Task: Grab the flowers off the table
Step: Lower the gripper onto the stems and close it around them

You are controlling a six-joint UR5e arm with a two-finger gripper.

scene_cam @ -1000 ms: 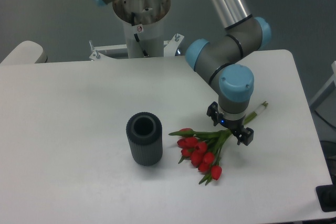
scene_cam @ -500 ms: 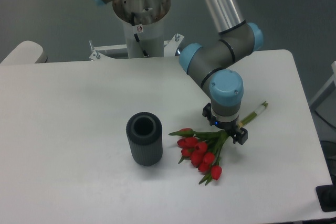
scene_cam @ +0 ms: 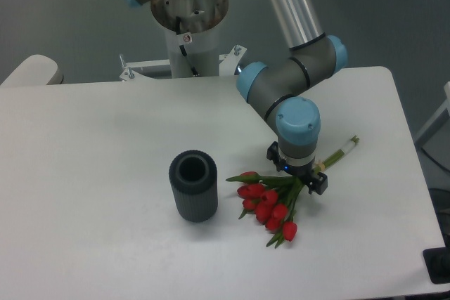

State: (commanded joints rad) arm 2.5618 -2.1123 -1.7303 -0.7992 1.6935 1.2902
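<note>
The flowers (scene_cam: 267,205) are a small bunch of red tulips with green leaves, lying flat on the white table (scene_cam: 98,145), blooms toward the front, pale stems running back right to their ends (scene_cam: 344,149). My gripper (scene_cam: 297,175) hangs straight down over the stems just behind the leaves, close to the tabletop. Its black fingers straddle the stems and look spread apart. I can see both fingers, and they are not gripping the stems.
A dark grey ribbed cylinder (scene_cam: 193,186) stands upright to the left of the blooms, open end up. The arm's base pedestal (scene_cam: 188,33) stands behind the table's far edge. The table's right edge lies beyond the stem ends.
The gripper and wrist have shifted left along the stems, toward the leaves. The flowers and the cylinder have not moved.
</note>
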